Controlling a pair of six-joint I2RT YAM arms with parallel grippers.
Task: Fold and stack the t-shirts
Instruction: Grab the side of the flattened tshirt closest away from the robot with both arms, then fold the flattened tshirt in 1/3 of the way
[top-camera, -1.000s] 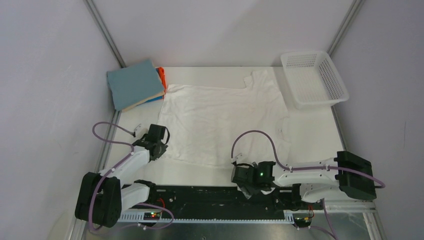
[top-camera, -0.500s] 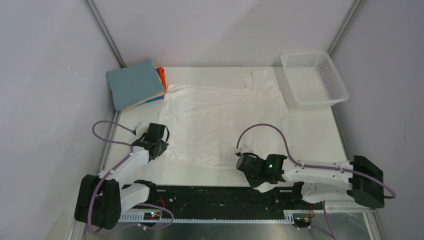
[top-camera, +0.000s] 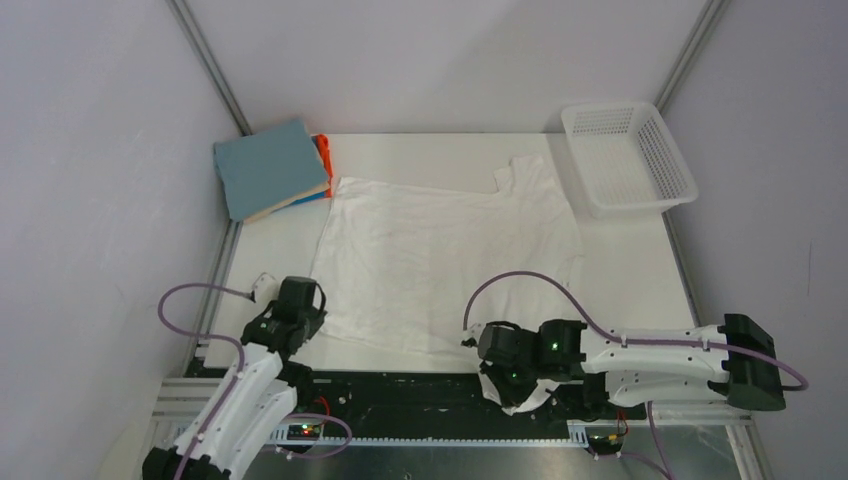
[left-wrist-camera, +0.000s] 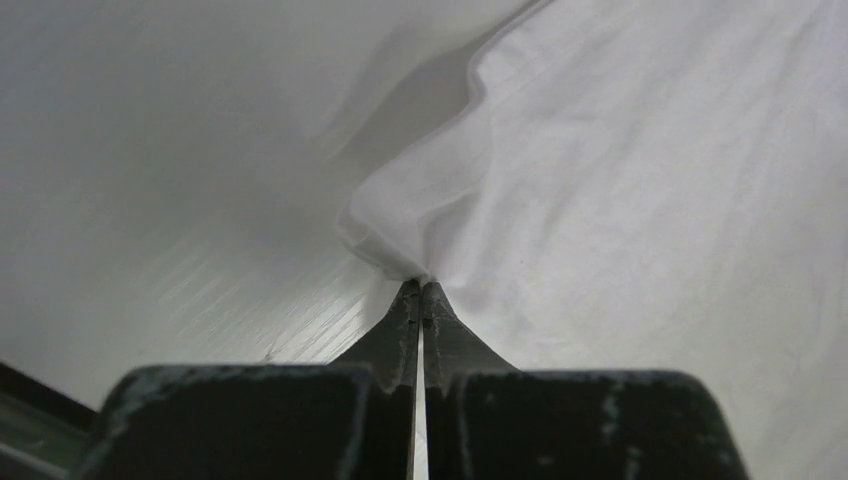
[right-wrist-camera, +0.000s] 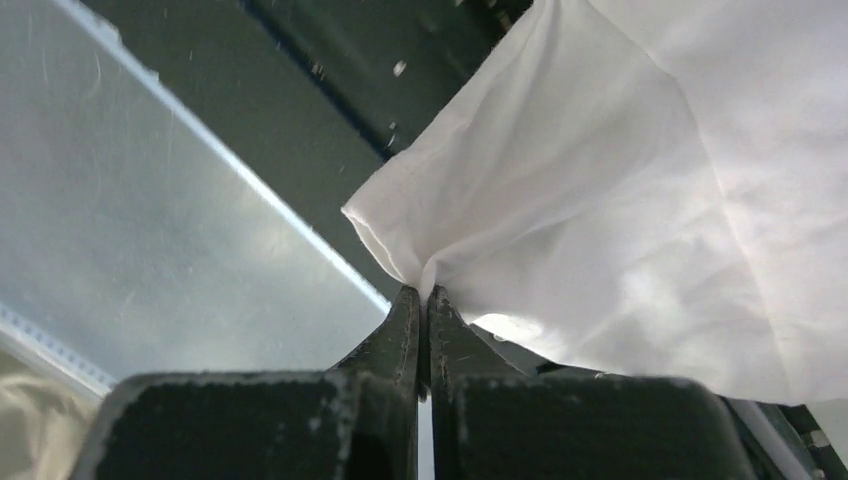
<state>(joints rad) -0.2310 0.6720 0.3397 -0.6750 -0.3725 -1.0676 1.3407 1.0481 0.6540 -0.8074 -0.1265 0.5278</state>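
A white t-shirt (top-camera: 440, 250) lies spread flat in the middle of the table, its hem toward the left. My left gripper (left-wrist-camera: 419, 283) is shut on the shirt's near left corner (left-wrist-camera: 390, 235), at the table's front left (top-camera: 300, 318). My right gripper (right-wrist-camera: 421, 290) is shut on the near right corner (right-wrist-camera: 400, 240), which hangs past the table's front edge (top-camera: 515, 395). A stack of folded t-shirts (top-camera: 270, 168), blue-grey on top with beige, blue and orange edges below, sits at the back left.
A white mesh basket (top-camera: 628, 157) stands at the back right corner. Grey walls close in the table on three sides. A black rail (top-camera: 420, 395) with the arm bases runs along the near edge.
The right gripper shut on the shirt's near right corner. Both arms pulled back toward the near edge, dragging the white shirt closer and smoothing it.
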